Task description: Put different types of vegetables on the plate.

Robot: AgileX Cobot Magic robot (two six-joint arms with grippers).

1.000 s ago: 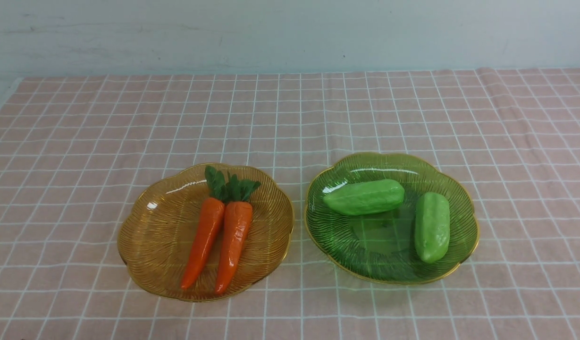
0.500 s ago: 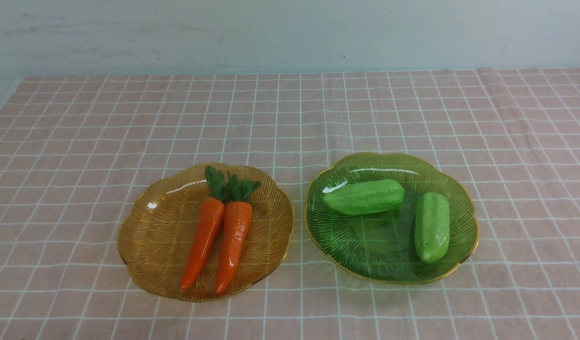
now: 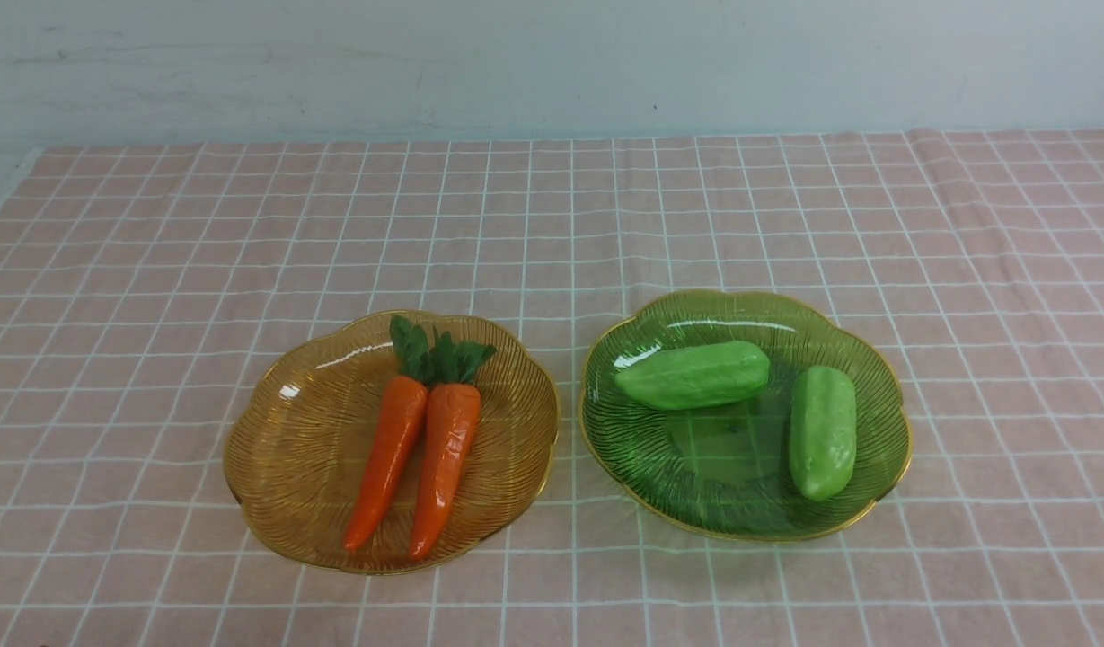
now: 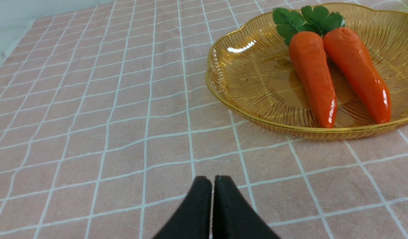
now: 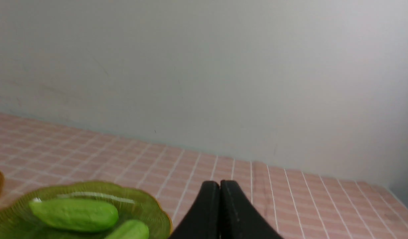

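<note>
Two orange carrots (image 3: 419,445) with green tops lie side by side on an amber glass plate (image 3: 291,449). Two light-green gourds lie on a green glass plate (image 3: 659,467): one crosswise (image 3: 693,375), one lengthwise (image 3: 822,431). No gripper shows in the front view. In the left wrist view my left gripper (image 4: 212,182) is shut and empty over the cloth, short of the amber plate (image 4: 237,83) and carrots (image 4: 311,73). In the right wrist view my right gripper (image 5: 220,186) is shut and empty, beside the green plate (image 5: 11,219) with a gourd (image 5: 74,214).
A pink checked tablecloth (image 3: 552,225) covers the table. A pale wall (image 3: 552,63) rises behind its far edge. The cloth's left edge shows at the far left of the front view.
</note>
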